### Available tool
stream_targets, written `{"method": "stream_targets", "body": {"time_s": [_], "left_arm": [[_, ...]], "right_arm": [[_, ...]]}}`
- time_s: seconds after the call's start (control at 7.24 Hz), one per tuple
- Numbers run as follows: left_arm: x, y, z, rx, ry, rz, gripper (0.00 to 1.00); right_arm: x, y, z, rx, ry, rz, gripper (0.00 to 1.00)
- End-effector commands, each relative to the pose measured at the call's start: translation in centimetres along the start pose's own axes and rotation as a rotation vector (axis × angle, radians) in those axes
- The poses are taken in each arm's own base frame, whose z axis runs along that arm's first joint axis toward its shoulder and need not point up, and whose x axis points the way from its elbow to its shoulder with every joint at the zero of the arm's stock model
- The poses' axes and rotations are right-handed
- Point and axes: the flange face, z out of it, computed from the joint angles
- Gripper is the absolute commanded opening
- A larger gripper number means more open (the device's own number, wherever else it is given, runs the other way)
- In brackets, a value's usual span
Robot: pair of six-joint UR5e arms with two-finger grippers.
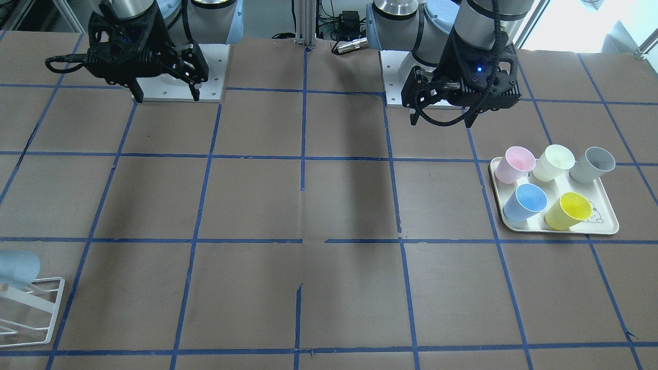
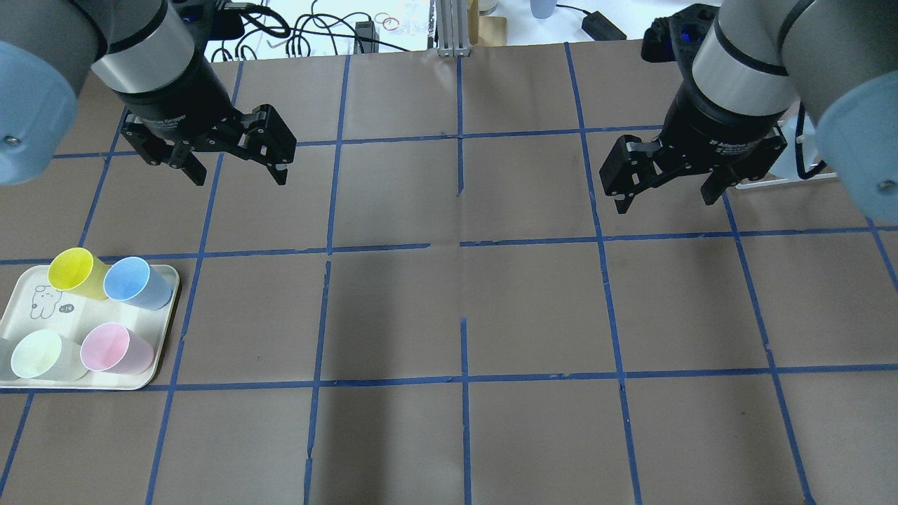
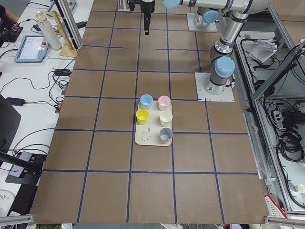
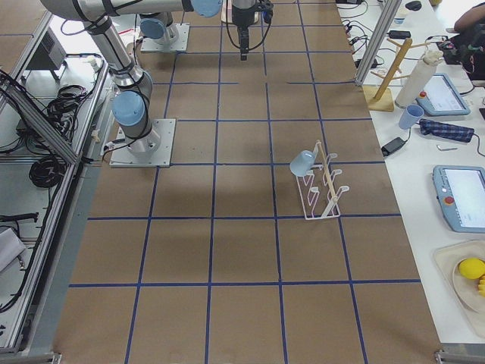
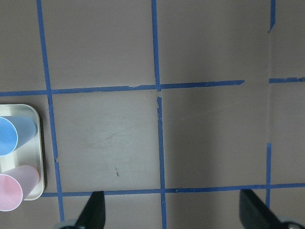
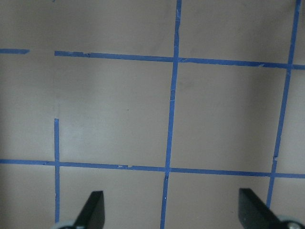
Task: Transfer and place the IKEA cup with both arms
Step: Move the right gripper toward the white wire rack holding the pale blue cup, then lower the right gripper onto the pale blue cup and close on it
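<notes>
Above the table [image 2: 533,301], the left gripper [image 2: 240,175] is hovering with its fingers spread wide and nothing between them. Its wrist camera is looking straight down on brown paper and blue tape lines, with a corner of the tray [image 2: 17,315] showing at the edge. The right gripper [image 2: 665,202] is hanging likewise, released and empty, over bare taped squares on the other side. Both are pointing down, well clear of the surface.

On the robot's left, near the left gripper, the tray is holding five upright cups: a blue cup [image 2: 130,280], a yellow cup [image 2: 70,270], a pink cup [image 2: 105,347], a cream cup [image 2: 35,354] and a grey cup [image 1: 596,163].

On the robot's right, by the operators' edge, the IKEA cup [image 4: 303,162] is sitting tilted on its side at the top of a white wire rack [image 4: 322,199], well apart from the right gripper.
</notes>
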Motion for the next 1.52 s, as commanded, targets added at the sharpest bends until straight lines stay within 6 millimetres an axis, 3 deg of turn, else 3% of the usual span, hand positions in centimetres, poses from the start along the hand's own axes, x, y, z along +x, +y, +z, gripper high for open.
{"method": "stream_targets", "body": {"time_s": [0.0, 0.28, 0.55, 0.97, 1.38], "left_arm": [[0.0, 0.0, 0.0, 0.001, 0.001, 0.0, 1.0], [0.0, 0.1, -0.1, 0.001, 0.0, 0.0, 1.0], [0.0, 0.0, 0.1, -0.002, 0.003, 0.0, 1.0], [0.0, 0.0, 0.1, -0.002, 0.003, 0.0, 1.0], [-0.1, 0.0, 0.1, -0.002, 0.001, 0.0, 1.0]], "right_arm": [[2.7, -0.7, 0.1, 0.0, -0.002, 0.056, 1.0], [4.9, -1.5, 0.1, 0.009, 0.002, 0.085, 1.0], [12.7, -3.5, 0.5, 0.057, 0.014, 0.117, 1.0], [23.0, -8.3, 4.5, 0.129, 0.07, -0.039, 1.0], [29.9, -11.6, 10.1, 0.153, 0.083, -0.09, 1.0]]}}
